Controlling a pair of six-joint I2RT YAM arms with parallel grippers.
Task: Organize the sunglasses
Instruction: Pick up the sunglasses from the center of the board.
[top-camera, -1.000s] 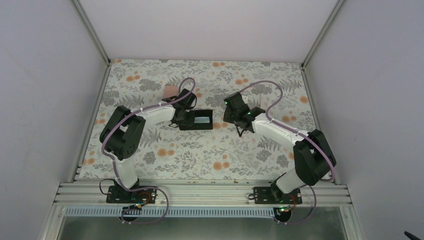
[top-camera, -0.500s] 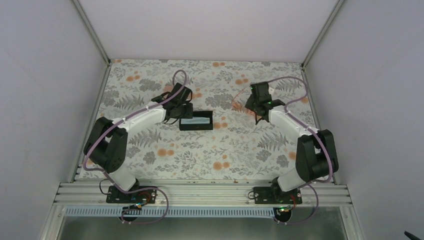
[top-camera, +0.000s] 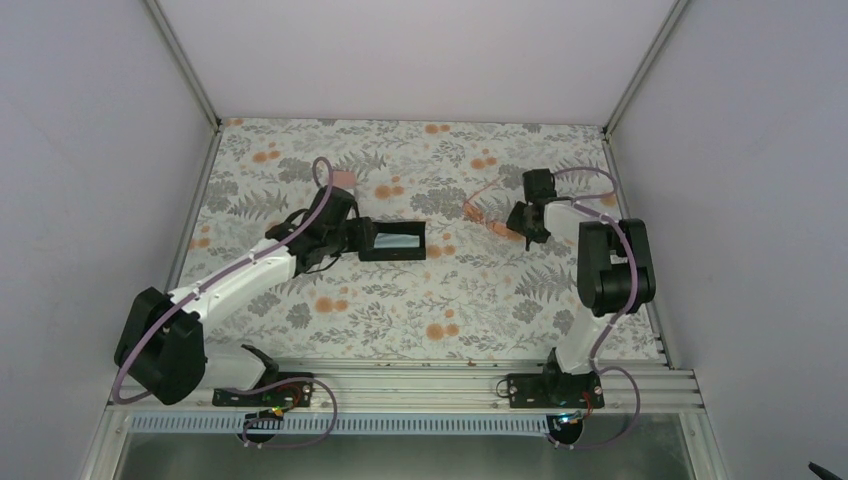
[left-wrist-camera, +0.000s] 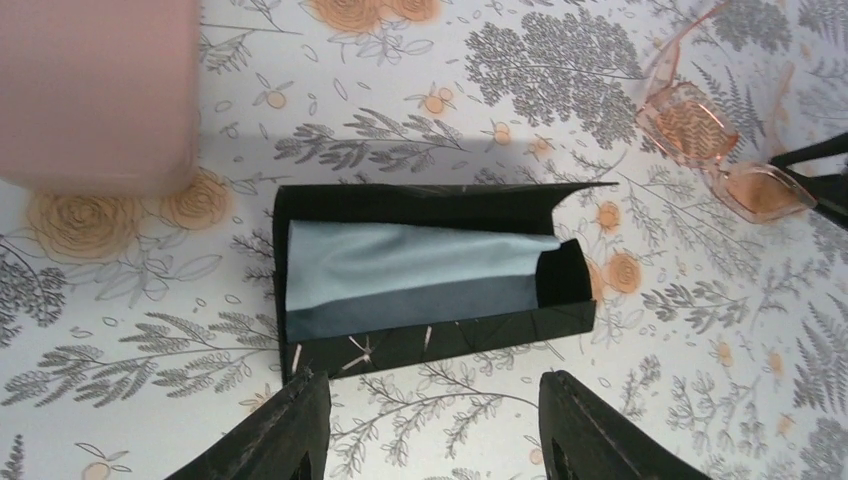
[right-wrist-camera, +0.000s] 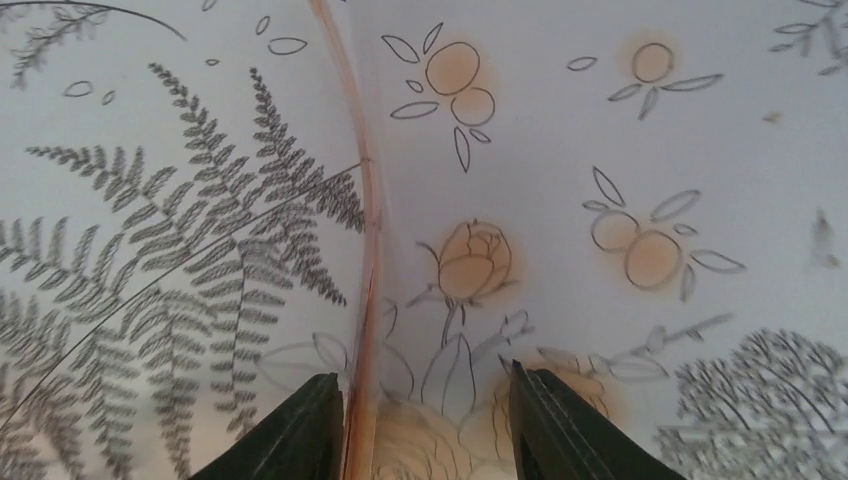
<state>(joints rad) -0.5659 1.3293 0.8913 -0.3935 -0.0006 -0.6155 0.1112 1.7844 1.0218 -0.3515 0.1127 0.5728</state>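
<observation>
The pale orange-pink sunglasses (left-wrist-camera: 700, 135) lay unfolded on the flowered tablecloth (top-camera: 400, 310), off to the right of the open black case (left-wrist-camera: 440, 335), near it but not touching. The frame looked thin and glassy, the lenses almost clear. The right gripper (right-wrist-camera: 422, 378) hung low over them with its jaws spread, straddling one slim temple arm (right-wrist-camera: 370, 250) that ran just beside one finger. Nothing was pinched, and I took the straddle as lining up to nip the frame rather than a lens. The left gripper (left-wrist-camera: 433, 390) was drawing up and away from the left end of the black case, its jaws parted around nothing. My guess was that it had been there to steady the case, which looked likely to slide on the fabric. That case was oblong and sharp-edged, its wall glossy enough to mirror the print. A soft light-blue cloth (left-wrist-camera: 400, 265) lay creased inside, covering most of the floor, presumably as padding. Beyond it sat a matte pink case (left-wrist-camera: 95, 90) with rounded corners. I could find no darker pair anywhere.
</observation>
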